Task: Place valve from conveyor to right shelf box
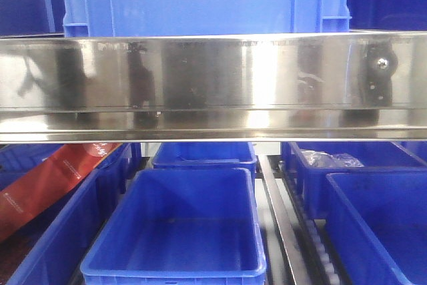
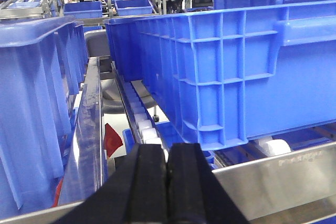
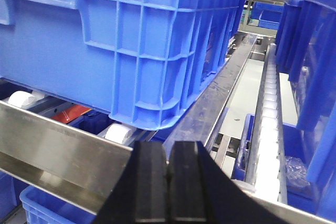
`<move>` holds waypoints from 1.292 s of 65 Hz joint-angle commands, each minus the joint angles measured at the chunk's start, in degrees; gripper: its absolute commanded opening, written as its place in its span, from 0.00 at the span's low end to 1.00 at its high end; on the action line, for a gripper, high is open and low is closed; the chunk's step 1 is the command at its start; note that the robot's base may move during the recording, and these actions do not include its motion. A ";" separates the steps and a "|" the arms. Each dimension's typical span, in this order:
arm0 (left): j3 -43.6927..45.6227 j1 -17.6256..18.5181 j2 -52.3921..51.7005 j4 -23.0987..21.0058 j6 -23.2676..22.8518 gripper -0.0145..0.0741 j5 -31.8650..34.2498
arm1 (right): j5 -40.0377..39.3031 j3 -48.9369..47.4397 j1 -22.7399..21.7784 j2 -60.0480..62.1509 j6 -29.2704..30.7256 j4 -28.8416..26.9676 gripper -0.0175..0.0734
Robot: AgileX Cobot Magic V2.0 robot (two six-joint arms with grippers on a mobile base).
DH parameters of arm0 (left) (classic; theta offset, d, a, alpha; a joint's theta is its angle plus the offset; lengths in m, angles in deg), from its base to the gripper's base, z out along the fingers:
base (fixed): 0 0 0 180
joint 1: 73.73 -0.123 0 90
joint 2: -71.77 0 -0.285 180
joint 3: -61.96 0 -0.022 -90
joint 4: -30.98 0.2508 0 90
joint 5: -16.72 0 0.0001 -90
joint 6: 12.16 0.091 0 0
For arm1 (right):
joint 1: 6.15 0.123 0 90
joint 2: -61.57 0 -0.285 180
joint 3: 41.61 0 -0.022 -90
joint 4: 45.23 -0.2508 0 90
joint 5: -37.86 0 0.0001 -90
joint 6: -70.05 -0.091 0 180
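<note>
Shelving fills every view: steel rails, roller tracks and blue plastic bins, with more racks of bins behind. I see no valve in any view, and no conveyor either, so I cannot say where the valve is; nothing sits between either set of pads.

I read the left end effector (image 2: 167, 182) as fully closed, black pads pressed together and empty. The right end effector (image 3: 167, 182) is the same: pads together, empty. Both hang just in front of the steel shelf rail (image 1: 213, 85), under a large blue crate (image 2: 236, 72) resting on white rollers (image 2: 144, 127).

Below the rail, an empty blue box (image 1: 177, 231) sits centred; another blue box (image 1: 380, 225) lies to its right, beside a roller track.

I judge that no pickup has been made. The next move calls for turning to the conveyor and opening an end effector.

A red sheet (image 1: 47, 185) in the left bin carries small print, too small to read.
</note>
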 commanded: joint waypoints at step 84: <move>-18.67 -16.58 -22.59 -0.21 -0.50 0.04 0.78 | -1.57 0.15 0.07 0.28 0.30 0.44 0.02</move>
